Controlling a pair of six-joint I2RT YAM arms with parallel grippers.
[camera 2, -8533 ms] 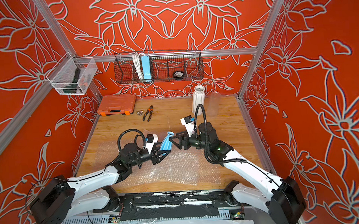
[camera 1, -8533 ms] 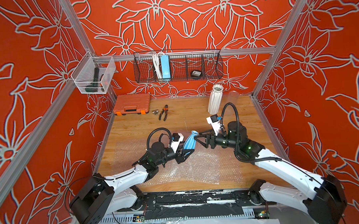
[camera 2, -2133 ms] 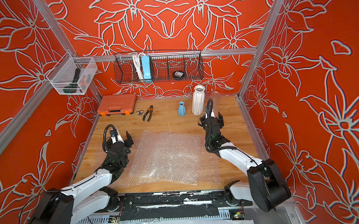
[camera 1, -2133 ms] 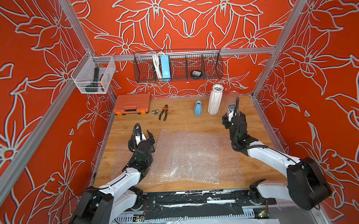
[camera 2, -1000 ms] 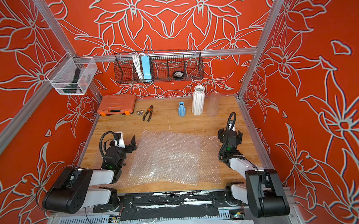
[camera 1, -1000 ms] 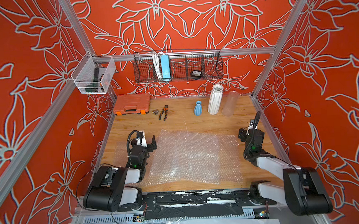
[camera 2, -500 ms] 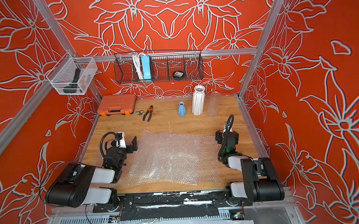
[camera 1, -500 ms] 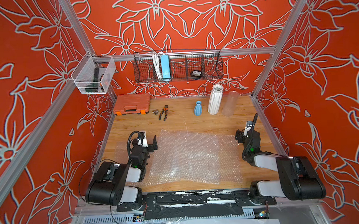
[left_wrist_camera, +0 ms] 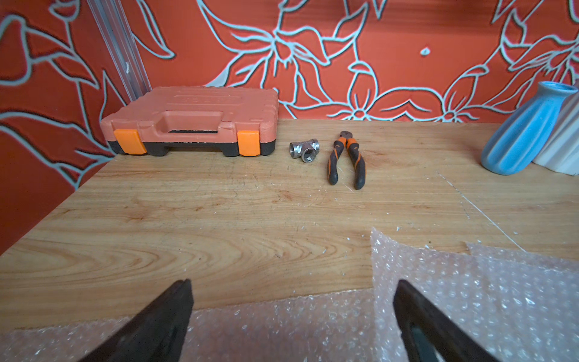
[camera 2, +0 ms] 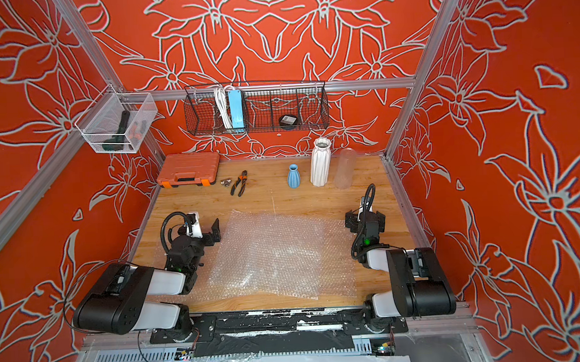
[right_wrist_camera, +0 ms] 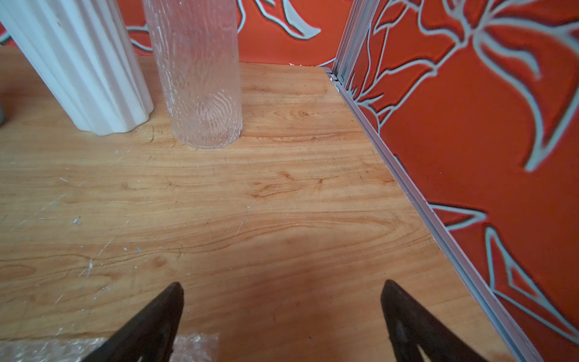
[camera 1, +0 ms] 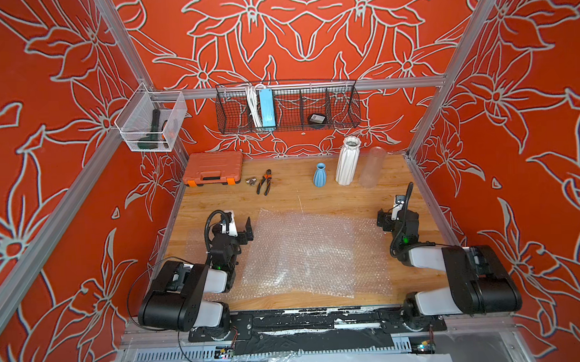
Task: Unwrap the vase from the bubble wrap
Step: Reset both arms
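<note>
— Our left gripper (left_wrist_camera: 291, 286) and right gripper (right_wrist_camera: 282, 286) both stand spread wide, holding nothing
— We agree; the bubble wrap (camera 1: 312, 251) lies flat on the table (camera 1: 299, 195) between them, the blue vase (camera 1: 319, 175) bare behind it

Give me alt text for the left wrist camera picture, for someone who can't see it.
Open left gripper above flat bubble wrap on a wooden table; by the far wall, an orange case, pipe tee, pliers and a blue vase.
</note>
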